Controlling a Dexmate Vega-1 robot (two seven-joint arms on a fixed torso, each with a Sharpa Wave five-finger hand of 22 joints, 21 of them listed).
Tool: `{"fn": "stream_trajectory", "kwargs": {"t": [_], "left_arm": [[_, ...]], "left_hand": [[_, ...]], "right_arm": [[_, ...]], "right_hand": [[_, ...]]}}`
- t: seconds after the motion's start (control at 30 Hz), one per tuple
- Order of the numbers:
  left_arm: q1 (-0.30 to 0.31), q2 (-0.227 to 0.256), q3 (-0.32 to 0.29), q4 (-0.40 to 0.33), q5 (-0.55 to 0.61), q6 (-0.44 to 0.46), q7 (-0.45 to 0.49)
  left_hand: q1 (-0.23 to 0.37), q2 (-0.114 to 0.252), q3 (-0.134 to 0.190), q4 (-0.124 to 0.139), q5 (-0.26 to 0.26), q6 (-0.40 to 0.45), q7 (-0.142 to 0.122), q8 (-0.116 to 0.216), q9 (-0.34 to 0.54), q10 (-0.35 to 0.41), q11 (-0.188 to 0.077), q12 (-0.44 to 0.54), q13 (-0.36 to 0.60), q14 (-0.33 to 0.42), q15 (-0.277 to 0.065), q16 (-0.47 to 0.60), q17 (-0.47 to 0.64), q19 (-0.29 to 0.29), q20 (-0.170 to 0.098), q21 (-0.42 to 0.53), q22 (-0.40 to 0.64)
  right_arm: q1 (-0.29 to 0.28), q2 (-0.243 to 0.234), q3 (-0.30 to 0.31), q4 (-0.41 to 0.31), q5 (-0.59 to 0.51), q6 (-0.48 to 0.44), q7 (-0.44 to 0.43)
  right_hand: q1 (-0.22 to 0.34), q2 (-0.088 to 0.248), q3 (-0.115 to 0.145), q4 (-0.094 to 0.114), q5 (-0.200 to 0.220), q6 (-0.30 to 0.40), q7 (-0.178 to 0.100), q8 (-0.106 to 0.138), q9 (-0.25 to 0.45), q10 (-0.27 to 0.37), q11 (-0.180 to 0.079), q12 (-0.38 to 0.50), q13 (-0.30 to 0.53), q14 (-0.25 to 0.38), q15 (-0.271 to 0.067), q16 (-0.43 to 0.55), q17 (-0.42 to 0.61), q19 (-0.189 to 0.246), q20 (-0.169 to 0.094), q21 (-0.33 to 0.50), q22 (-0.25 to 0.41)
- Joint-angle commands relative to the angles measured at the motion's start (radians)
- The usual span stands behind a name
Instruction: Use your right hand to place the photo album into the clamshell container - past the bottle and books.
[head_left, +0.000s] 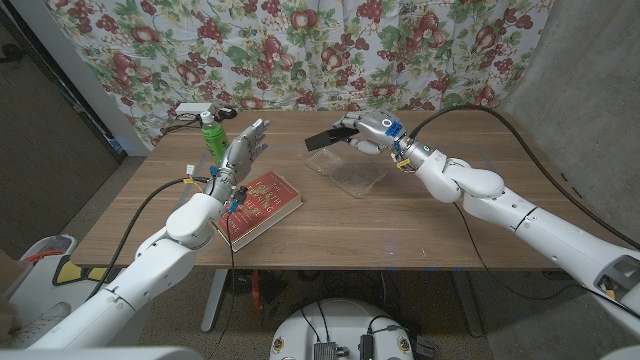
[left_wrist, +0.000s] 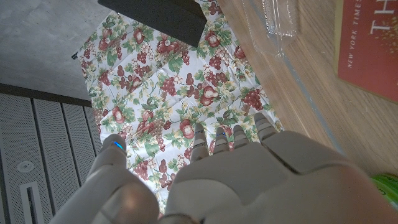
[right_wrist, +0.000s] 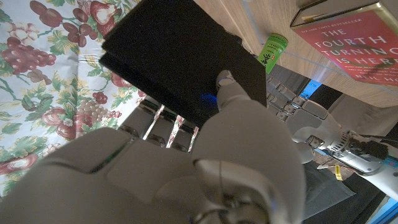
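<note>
One album (head_left: 328, 137) sits pinched in my right hand (head_left: 368, 131), above the container (head_left: 352, 168). I should lower it level inside. Left hand (head_left: 243, 150) spread, idle.

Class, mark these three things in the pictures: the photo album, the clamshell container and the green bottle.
photo album (head_left: 326, 138): head view, on its dark cover, beyond the fingers of the right robot hand.
clamshell container (head_left: 358, 178): head view, on its clear plastic wall.
green bottle (head_left: 212, 137): head view, on its body below the cap.
</note>
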Motion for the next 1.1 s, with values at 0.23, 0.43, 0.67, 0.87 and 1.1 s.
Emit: {"fn": "stream_trajectory", "kwargs": {"t": [0.23,0.43,0.67,0.87,1.1], "left_arm": [[-0.004,0.005,-0.001,0.007,-0.010,0.005,-0.014],[-0.003,0.008,-0.003,0.005,-0.009,0.006,-0.013],[-0.006,0.008,-0.002,0.007,-0.011,0.006,-0.016],[-0.012,0.005,0.004,0.012,-0.013,0.005,-0.022],[-0.006,0.014,-0.001,-0.001,-0.011,0.017,-0.015]], "left_hand": [[0.003,0.001,-0.006,0.001,0.001,0.006,-0.001,-0.003,0.004,0.001,0.004,0.004,0.002,-0.064,0.002,0.006,0.004,0.001,-0.004,0.005,0.003],[0.003,0.001,-0.006,0.001,0.001,0.007,-0.002,-0.003,0.004,0.000,0.003,0.004,0.002,-0.064,0.002,0.006,0.004,0.001,-0.004,0.005,0.003],[0.003,0.001,-0.007,0.001,0.001,0.006,-0.002,-0.004,0.004,0.001,0.002,0.004,0.002,-0.065,0.002,0.005,0.004,0.001,-0.005,0.005,0.003],[0.003,0.001,-0.007,0.001,0.001,0.006,-0.002,-0.003,0.004,0.000,0.002,0.004,0.002,-0.065,0.002,0.006,0.004,0.001,-0.004,0.005,0.003],[0.004,0.002,-0.007,0.001,0.001,0.006,-0.002,-0.004,0.004,0.000,0.000,0.004,0.002,-0.065,0.003,0.006,0.004,0.001,-0.004,0.005,0.003]], "right_arm": [[0.041,0.031,-0.063,0.081,-0.018,0.002,-0.064],[0.045,0.041,-0.079,0.099,-0.021,-0.007,-0.086],[0.061,0.059,-0.100,0.135,-0.023,-0.011,-0.115],[0.080,0.083,-0.123,0.174,-0.022,-0.014,-0.131],[0.096,0.102,-0.150,0.212,-0.017,-0.008,-0.155]], "right_hand": [[-0.004,0.007,0.001,-0.006,-0.001,-0.007,0.000,-0.008,0.003,-0.008,0.002,-0.002,0.003,-0.010,-0.172,-0.011,0.010,-0.011,-0.145,0.008,0.001],[-0.003,0.010,0.002,-0.005,-0.001,-0.013,-0.002,-0.012,0.004,-0.013,-0.001,-0.003,0.006,-0.013,-0.172,-0.015,0.014,-0.020,-0.145,0.009,0.000],[-0.006,0.012,0.003,-0.003,-0.001,-0.019,-0.001,-0.016,0.005,-0.023,-0.002,-0.006,0.010,-0.019,-0.171,-0.020,0.020,-0.032,-0.146,0.011,-0.001],[-0.007,0.013,0.003,-0.002,-0.001,-0.023,-0.001,-0.019,0.006,-0.027,-0.002,-0.006,0.013,-0.025,-0.170,-0.025,0.024,-0.039,-0.146,0.013,-0.001],[-0.009,0.014,0.004,0.000,0.000,-0.020,-0.002,-0.019,0.007,-0.025,-0.004,-0.005,0.016,-0.027,-0.170,-0.028,0.029,-0.042,-0.145,0.016,-0.002]]}}
